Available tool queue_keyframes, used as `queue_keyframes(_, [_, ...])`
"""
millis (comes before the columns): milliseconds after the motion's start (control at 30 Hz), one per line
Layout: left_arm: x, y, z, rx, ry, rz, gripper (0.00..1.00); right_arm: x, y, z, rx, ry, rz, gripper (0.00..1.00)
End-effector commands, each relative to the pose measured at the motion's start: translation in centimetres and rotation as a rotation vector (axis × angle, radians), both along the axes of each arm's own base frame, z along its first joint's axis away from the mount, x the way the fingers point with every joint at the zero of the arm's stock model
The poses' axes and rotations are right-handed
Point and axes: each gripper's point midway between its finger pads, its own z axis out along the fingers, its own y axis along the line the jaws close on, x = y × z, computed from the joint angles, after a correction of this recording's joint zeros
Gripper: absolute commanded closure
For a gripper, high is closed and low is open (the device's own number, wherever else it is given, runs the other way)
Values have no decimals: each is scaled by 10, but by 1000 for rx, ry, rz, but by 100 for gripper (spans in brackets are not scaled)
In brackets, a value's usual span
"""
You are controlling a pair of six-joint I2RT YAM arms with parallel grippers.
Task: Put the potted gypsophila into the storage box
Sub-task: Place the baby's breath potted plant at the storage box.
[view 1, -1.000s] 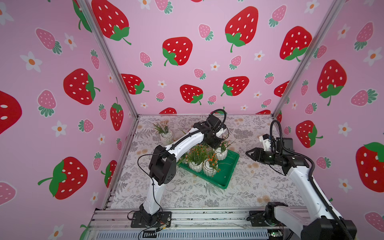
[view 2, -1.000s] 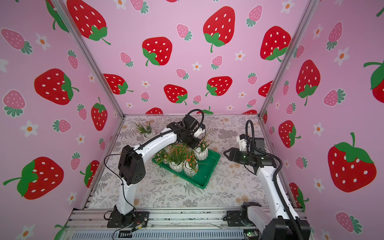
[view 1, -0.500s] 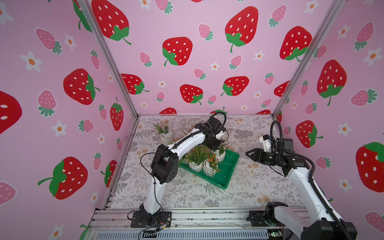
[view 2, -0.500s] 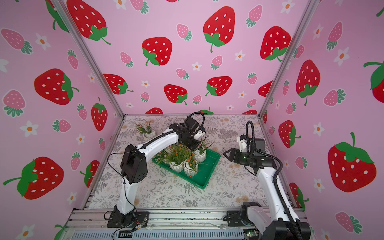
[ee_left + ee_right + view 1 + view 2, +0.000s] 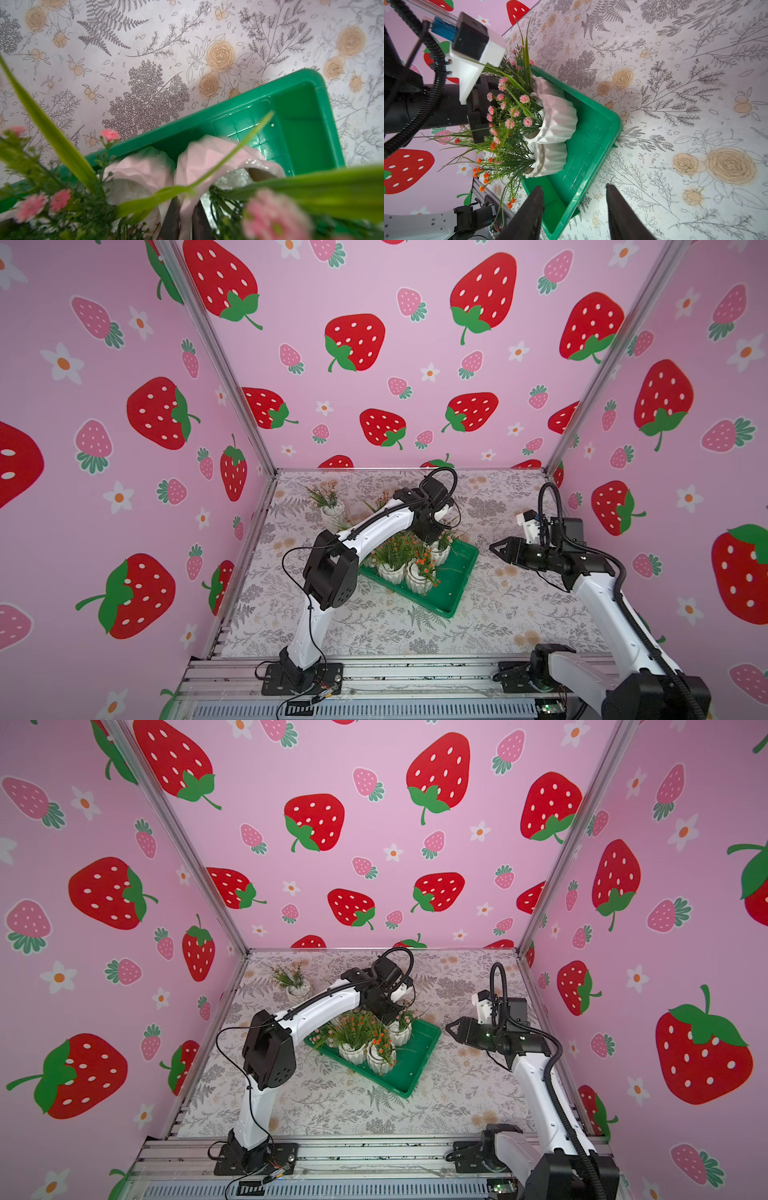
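Note:
The storage box [image 5: 453, 605] [image 5: 409, 1085] is a green tray in mid-table, holding several potted gypsophila. Two white pots [image 5: 390, 572] [image 5: 417, 580] stand along its near-left side. My left gripper [image 5: 432, 537] [image 5: 390, 1017] reaches down into the far part of the tray, shut on the rim of a pink-flowered pot [image 5: 441, 553] [image 5: 556, 120]. In the left wrist view its fingers [image 5: 172, 216] pinch that pot's wall [image 5: 207, 158]. My right gripper [image 5: 494, 548] [image 5: 574, 187] hovers open and empty beside the tray's right edge [image 5: 591, 145].
Another pot [image 5: 332, 510] [image 5: 297, 988] stands on the floral tablecloth at the back left, outside the tray. Sprigs show behind the left forearm. The tray's right end [image 5: 301, 128] holds no pots. Pink strawberry walls enclose three sides.
The left gripper has come down only slightly with its pot. The right arm has not moved.

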Motion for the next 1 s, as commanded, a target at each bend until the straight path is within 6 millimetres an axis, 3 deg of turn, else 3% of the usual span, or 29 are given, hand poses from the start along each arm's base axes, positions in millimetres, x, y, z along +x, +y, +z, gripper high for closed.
queue_keyframes(0, [7,5,-11,48,-7,12,100,2,0,-2,9,3,2,49])
queue_keyframes(400, [12,3,-12,54,-26,7,99,6,-1,-3,-2,1,-5,50])
queue_keyframes(533, [13,4,-11,46,-36,16,81,6,-1,-3,-3,3,-5,50])
queue_keyframes(700, [15,3,4,11,-64,35,68,7,-2,-2,-6,-1,-9,49])
queue_keyframes(767, [14,1,13,-20,-79,35,61,8,-2,0,-6,-7,-12,49])
queue_keyframes(967, [13,3,53,-124,-131,64,54,13,-5,4,-16,-24,-27,49])
